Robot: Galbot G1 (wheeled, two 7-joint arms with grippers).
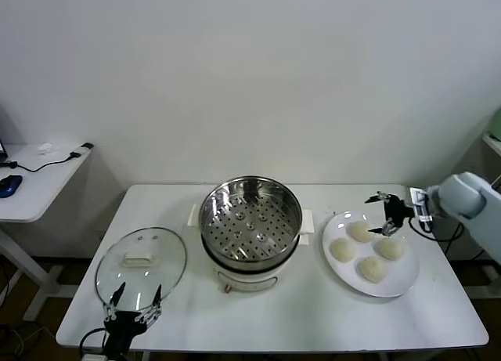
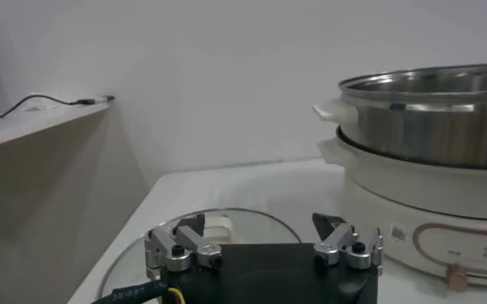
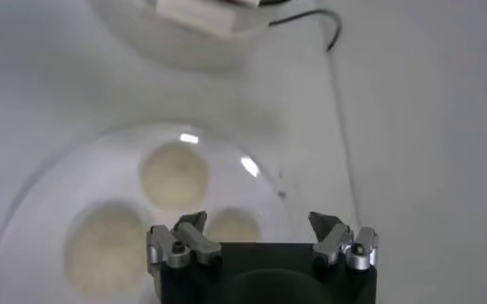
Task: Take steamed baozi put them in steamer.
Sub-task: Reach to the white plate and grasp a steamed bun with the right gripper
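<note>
Four cream-white baozi lie on a white plate (image 1: 399,286) at the table's right: one at the back (image 1: 361,231), one on the left (image 1: 342,250), one on the right (image 1: 391,247) and one in front (image 1: 373,268). The empty steel steamer (image 1: 250,218) stands on its white cooker base at the table's middle. My right gripper (image 1: 383,214) is open and empty, hovering above the back baozi. In the right wrist view the open gripper (image 3: 259,223) hangs over the plate (image 3: 28,206), with three baozi showing, one (image 3: 231,226) just ahead of the jaws. My left gripper (image 1: 135,302) is open and empty at the front left.
A round glass lid (image 1: 141,265) with a cream handle lies flat at the table's left, just beyond my left gripper; it also shows in the left wrist view (image 2: 226,227). A side desk (image 1: 31,181) with a mouse and cables stands at the far left.
</note>
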